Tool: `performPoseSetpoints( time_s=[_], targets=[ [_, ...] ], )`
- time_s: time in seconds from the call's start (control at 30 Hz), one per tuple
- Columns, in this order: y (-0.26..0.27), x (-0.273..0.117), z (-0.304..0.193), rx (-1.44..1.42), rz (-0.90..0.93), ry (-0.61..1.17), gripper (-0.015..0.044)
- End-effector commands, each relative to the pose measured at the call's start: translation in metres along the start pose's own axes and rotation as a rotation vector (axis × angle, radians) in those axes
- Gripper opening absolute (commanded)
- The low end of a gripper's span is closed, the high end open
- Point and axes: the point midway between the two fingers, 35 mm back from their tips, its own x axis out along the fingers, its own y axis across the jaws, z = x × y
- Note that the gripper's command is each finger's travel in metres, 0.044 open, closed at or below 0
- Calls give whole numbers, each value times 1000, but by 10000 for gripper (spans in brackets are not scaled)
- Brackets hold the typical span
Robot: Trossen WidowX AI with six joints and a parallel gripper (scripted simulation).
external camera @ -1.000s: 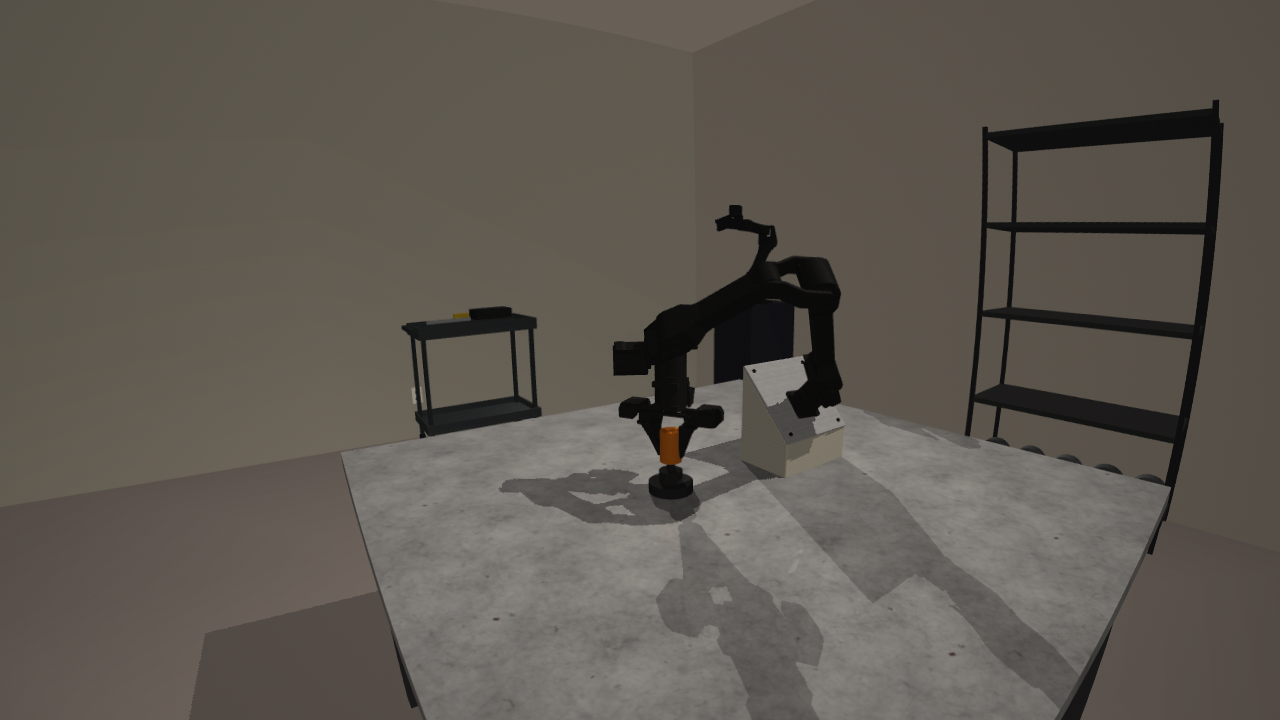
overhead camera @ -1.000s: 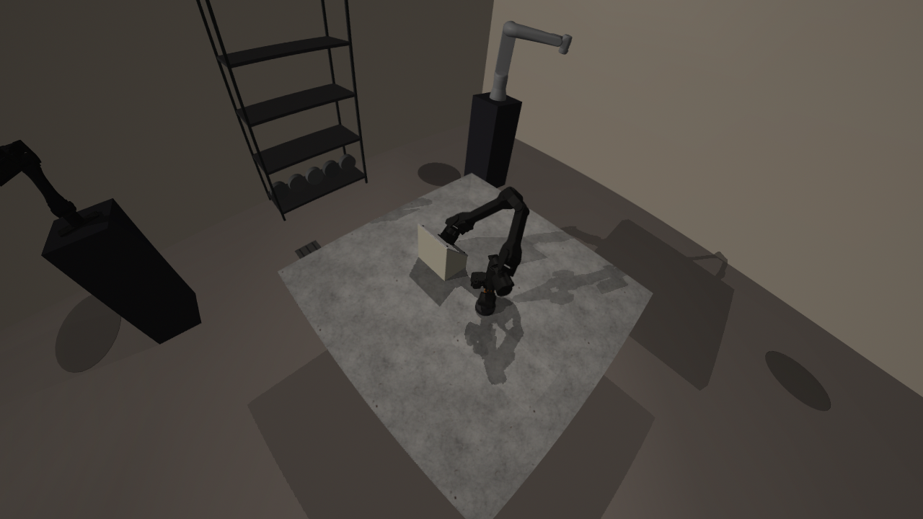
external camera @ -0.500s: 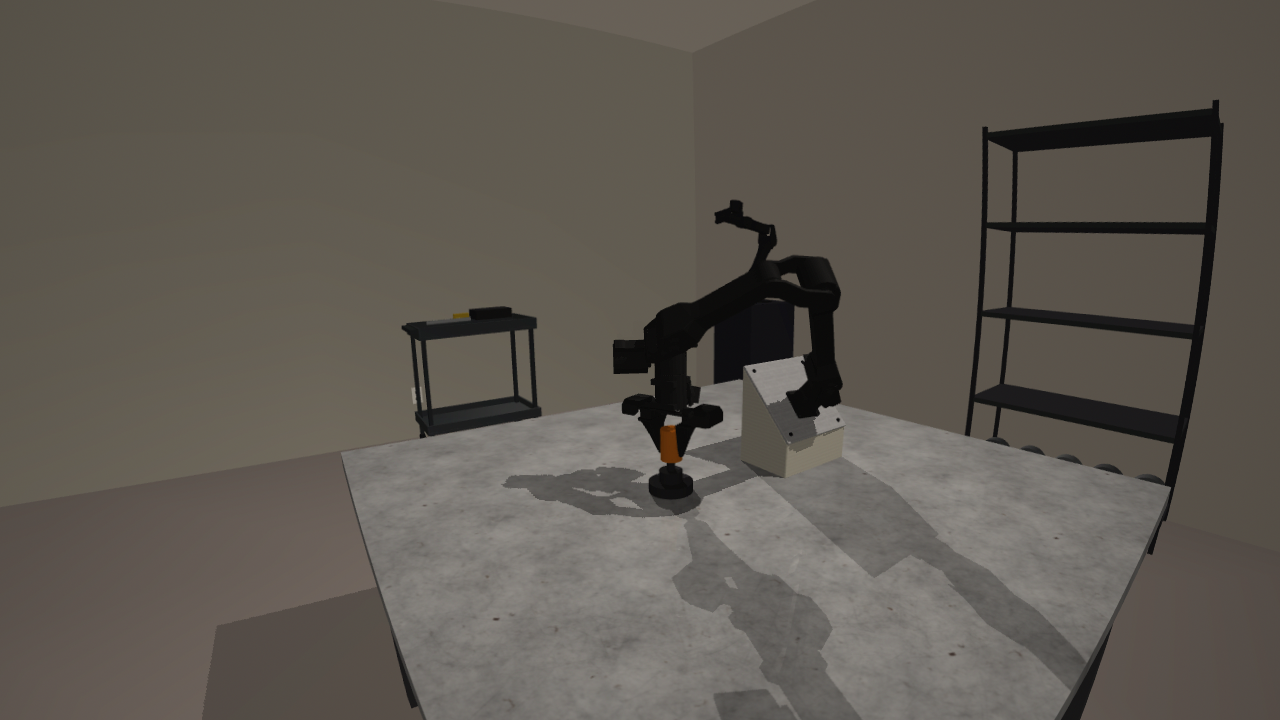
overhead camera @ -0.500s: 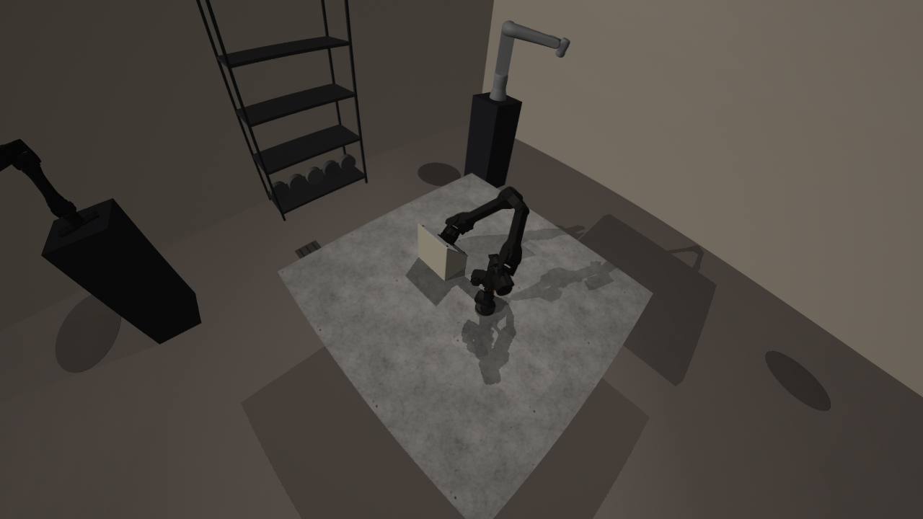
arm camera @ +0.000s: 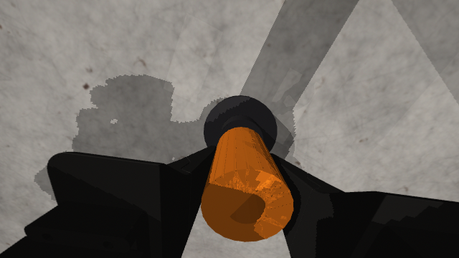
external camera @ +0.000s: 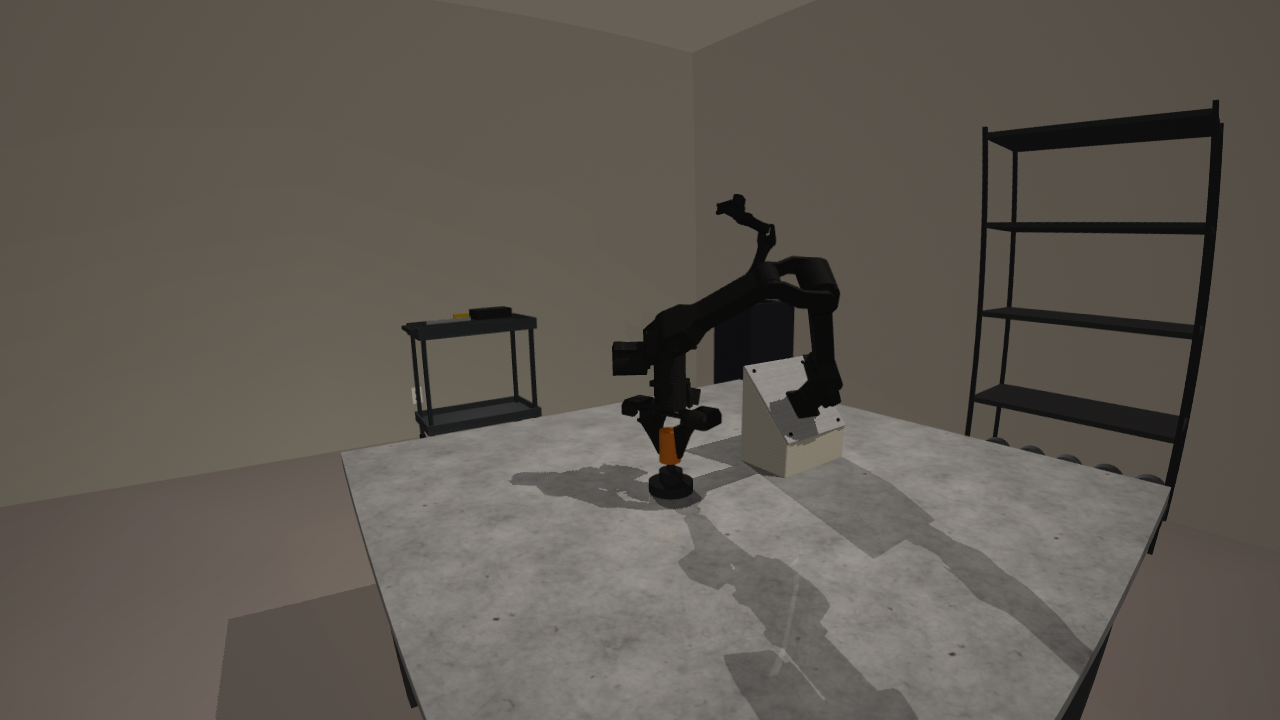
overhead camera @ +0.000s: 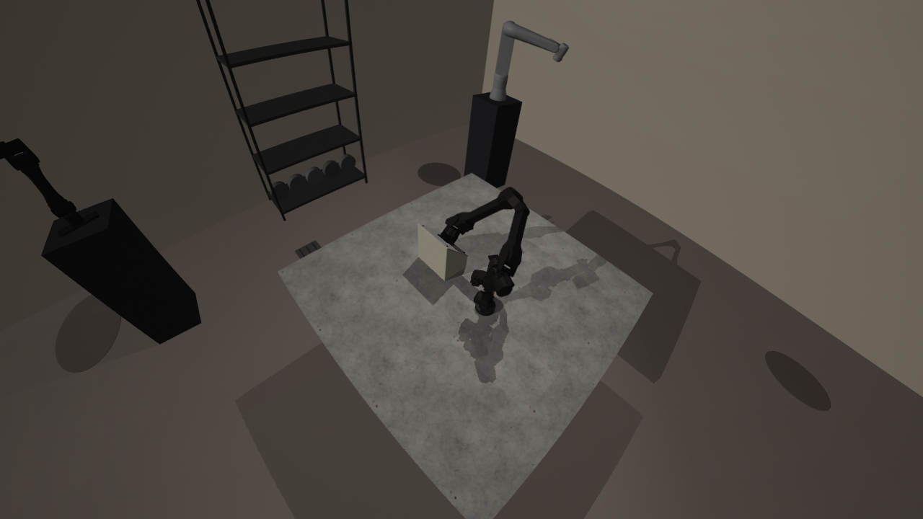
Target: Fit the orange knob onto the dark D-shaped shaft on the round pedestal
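Mottled grey tabletop (overhead camera: 399, 342) (external camera: 554, 573) (arm camera: 143, 32); smooth orange cylinder (external camera: 668, 445) (arm camera: 241, 154) above round pedestal (overhead camera: 484, 309) (external camera: 670, 487) (arm camera: 237, 107).

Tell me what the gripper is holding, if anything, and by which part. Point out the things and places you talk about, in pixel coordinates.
The gripper (external camera: 669, 452) (arm camera: 241, 155) holds the orange knob (external camera: 667, 445) (arm camera: 240, 154) by its sides, one finger on either side, above the round pedestal (external camera: 670, 488) (arm camera: 229, 107).
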Motion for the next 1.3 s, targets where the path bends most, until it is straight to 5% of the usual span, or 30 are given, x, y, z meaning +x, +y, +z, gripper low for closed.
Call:
performPoseSetpoints(
  time_s=[0.0,1.27],
  targets=[
    [0,0,1,4,1,1,0],
    [-2,0,0,214,1,1,0]
  ],
)
